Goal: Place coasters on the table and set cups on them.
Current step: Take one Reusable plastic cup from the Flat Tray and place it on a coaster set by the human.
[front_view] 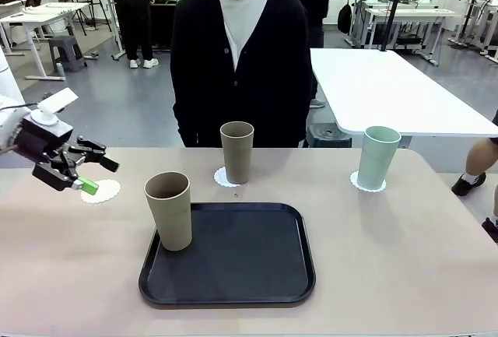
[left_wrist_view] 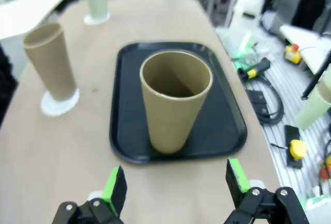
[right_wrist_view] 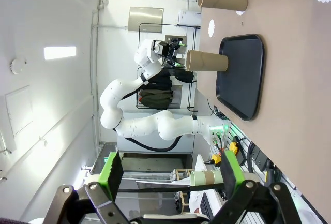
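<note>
Last coaster down — tan cup next
Left gripper (front_view: 87, 172) spread, empty, above the bare coaster (front_view: 101, 191); tan cup (front_view: 169, 210) on tray (front_view: 233, 290) just ahead — needs grasping.

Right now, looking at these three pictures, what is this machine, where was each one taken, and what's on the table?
Two white robot arms share a beige tabletop with a standing person. The front picture looks across it; the other two come from cameras on each wrist. The left gripper, fingers open and holding nothing, hovers over an empty white paper doily. A tan tumbler stands on a black tray; another tan tumbler and a mint-green tumbler stand on doilies. The right gripper, also open, points sideways.
</note>
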